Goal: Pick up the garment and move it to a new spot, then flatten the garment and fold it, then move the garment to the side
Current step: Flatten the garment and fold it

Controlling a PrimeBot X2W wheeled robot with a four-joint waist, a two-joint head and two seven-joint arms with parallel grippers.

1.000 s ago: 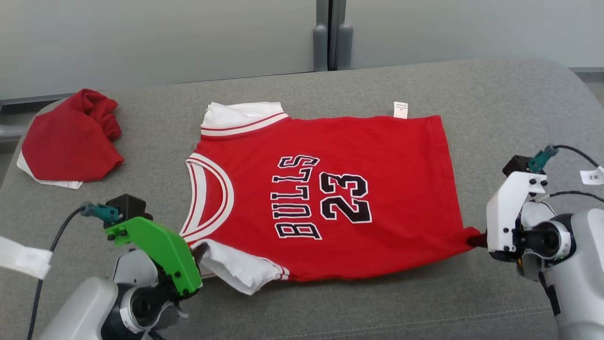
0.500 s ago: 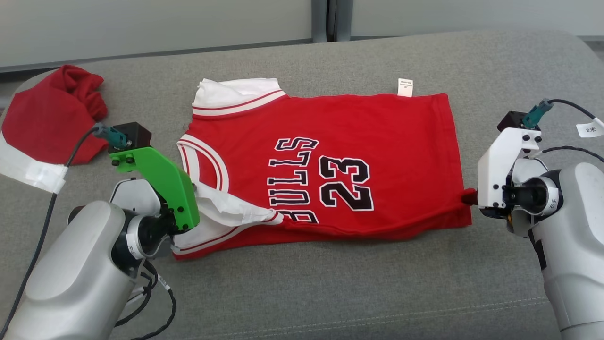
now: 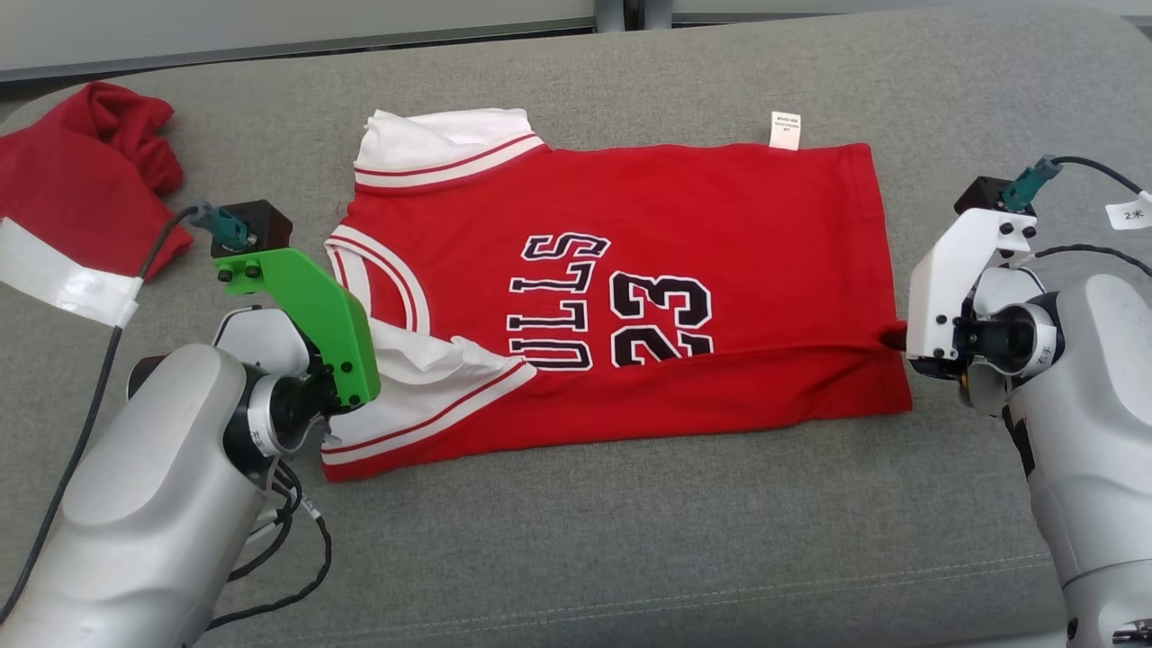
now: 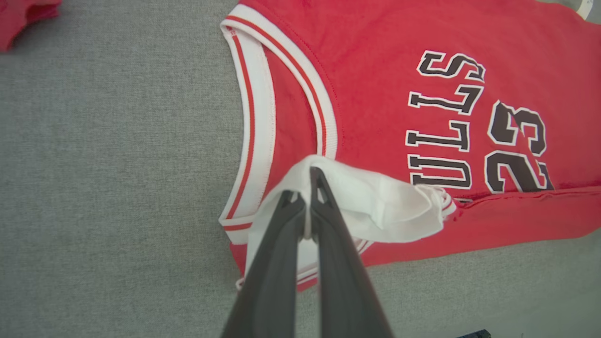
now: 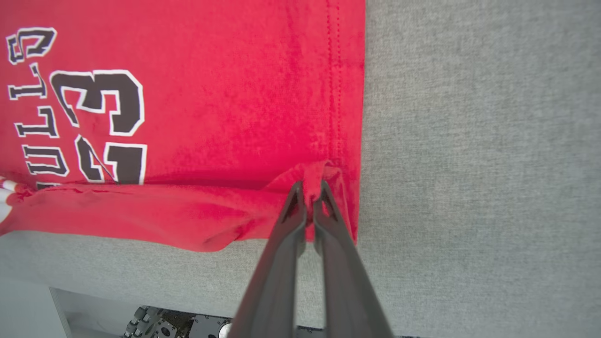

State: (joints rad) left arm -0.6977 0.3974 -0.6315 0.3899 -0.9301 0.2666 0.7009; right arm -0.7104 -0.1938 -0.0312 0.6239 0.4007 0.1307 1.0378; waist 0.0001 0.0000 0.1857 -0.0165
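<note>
The garment is a red jersey with white trim, "BULLS 23" in black, spread sideways on the grey cushion, collar to the left. Its near long edge is lifted and folded over toward the middle, hiding part of the lettering. My left gripper is shut on the near white sleeve, at the jersey's left end. At the other end my right gripper is shut on the near hem corner, which bunches between the fingers. The fold line runs between the two grips.
A second red cloth with a white band lies crumpled at the far left of the cushion. A white care label sticks out at the jersey's far edge. The cushion's front edge is well clear of the right gripper.
Both grippers have carried the near edge of the jersey away from me and over its front, covering the lower lettering. The head view has tilted down, shifting the whole scene up.
</note>
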